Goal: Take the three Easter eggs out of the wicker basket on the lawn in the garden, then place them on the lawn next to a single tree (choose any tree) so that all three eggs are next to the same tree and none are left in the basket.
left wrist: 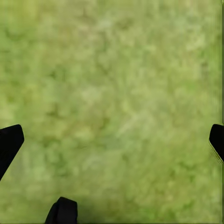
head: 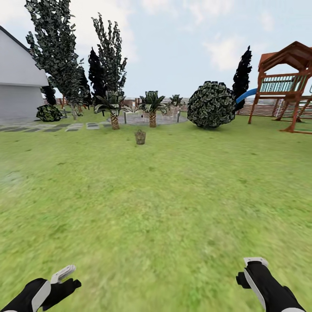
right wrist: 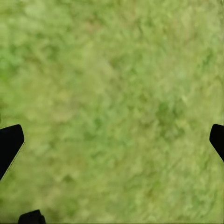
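The wicker basket [head: 140, 137] stands small and far off on the lawn [head: 156, 203], straight ahead in the head view. The Easter eggs are hidden from here; the basket is too distant to see into. A broad-canopied tree is out of view. Low in the head view, my left gripper [head: 68, 279] and right gripper [head: 248, 271] hang over bare grass, both open and holding nothing. In each wrist view the black fingertips [left wrist: 10, 142] [right wrist: 10, 142] sit wide apart above the grass.
Beyond the basket are small palms [head: 152, 108], a round bush [head: 211, 105], tall narrow dark trees [head: 56, 52] and a near-black one [head: 242, 76]. A wooden play tower [head: 288, 82] with a blue slide stands right, a white house [head: 19, 82] with paving stones left.
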